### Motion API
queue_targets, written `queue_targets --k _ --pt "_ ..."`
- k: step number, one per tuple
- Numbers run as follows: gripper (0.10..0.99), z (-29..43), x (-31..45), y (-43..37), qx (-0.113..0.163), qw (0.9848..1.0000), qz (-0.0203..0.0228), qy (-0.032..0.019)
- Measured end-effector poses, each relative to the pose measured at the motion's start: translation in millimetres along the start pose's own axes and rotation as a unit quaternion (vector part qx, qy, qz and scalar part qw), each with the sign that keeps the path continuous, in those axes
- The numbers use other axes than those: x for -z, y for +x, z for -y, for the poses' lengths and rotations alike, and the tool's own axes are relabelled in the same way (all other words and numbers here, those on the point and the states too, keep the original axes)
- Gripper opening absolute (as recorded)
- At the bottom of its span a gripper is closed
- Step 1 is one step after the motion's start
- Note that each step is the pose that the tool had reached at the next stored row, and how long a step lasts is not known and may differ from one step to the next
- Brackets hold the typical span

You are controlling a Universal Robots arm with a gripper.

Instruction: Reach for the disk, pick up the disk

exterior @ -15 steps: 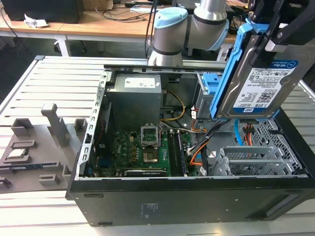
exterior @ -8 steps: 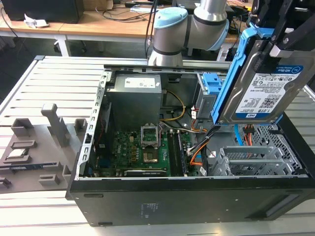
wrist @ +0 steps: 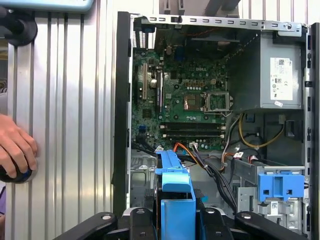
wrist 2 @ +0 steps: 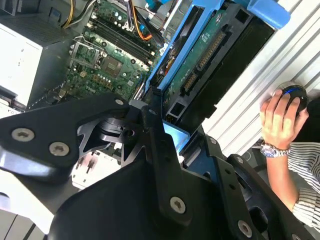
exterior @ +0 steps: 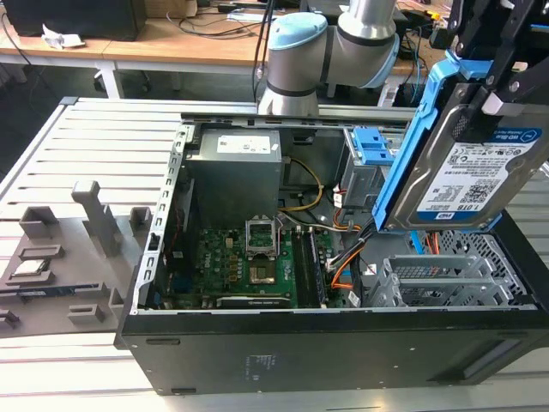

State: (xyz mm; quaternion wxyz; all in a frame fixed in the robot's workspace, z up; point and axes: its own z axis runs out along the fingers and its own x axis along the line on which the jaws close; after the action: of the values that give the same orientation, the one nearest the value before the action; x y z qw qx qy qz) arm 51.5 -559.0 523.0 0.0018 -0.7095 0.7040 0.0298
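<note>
On the exterior view's left, well away from the gripper, a grey tray of plastic holders [exterior: 60, 257] lies on the ribbed aluminium table [exterior: 103, 146]. Nearer the middle, below and beside the gripper, the open black desktop computer case [exterior: 283, 343] shows its green motherboard [exterior: 249, 266] and grey metal power supply box [exterior: 236, 176]. Beyond it a blue plastic latch piece [exterior: 371, 148] sits on the drive cage. On the right, the black two-finger gripper [exterior: 497, 73] is clamped on the disk [exterior: 467, 176], a flat silver hard drive with a white-and-blue label and blue plastic frame, held tilted in the air above the case's metal drive bays [exterior: 446, 279]. In the second wrist view, a person's hand [wrist 2: 280, 117] rests on a dark mouse [wrist 2: 295, 95] beside the case.
</note>
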Motion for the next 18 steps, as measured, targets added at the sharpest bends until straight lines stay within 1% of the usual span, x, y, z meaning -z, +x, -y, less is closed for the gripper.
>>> queue_targets --k 1,2,3,4,5,9,11,18 --pt "0.369 2.7 0.1 0.1 0.000 1.0000 0.0000 -0.0002" --pt "0.369 7.4 0.2 0.1 0.000 1.0000 0.0000 -0.0006" --pt "0.369 13.7 0.5 0.2 0.000 1.0000 0.0000 -0.0015" --pt "0.369 18.0 0.3 0.2 0.000 1.0000 0.0002 -0.0026" --pt "0.369 20.7 -0.9 0.2 0.000 1.0000 0.0000 -0.0045" --pt "0.369 25.4 -7.1 0.6 -0.001 1.0000 0.0001 -0.0099" --pt "0.369 29.5 -11.1 0.8 -0.001 0.9999 0.0001 -0.0128" --pt "0.369 36.0 -15.6 1.0 -0.001 0.9999 0.0001 -0.0160"
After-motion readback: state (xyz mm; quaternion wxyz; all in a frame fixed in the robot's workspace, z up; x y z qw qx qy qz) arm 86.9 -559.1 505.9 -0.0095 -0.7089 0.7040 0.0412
